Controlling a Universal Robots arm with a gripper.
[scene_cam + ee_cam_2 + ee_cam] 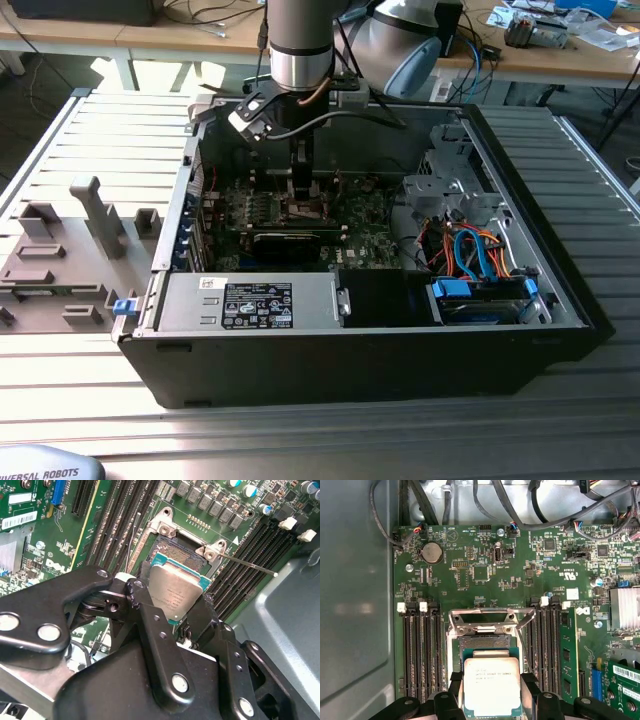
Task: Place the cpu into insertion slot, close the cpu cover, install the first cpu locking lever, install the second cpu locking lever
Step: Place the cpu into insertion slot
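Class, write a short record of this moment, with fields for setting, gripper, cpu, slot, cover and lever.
setting: inside an open computer case
gripper: the gripper is shut on the cpu, with fingers on two opposite edges
cpu: metal top facing up, held over the slot; seated or not, cannot tell
slot: uncovered, contacts partly showing beyond the cpu
cover: the cover is open, raised off the slot
lever: a thin lever juts out beside the slot and looks unlatched
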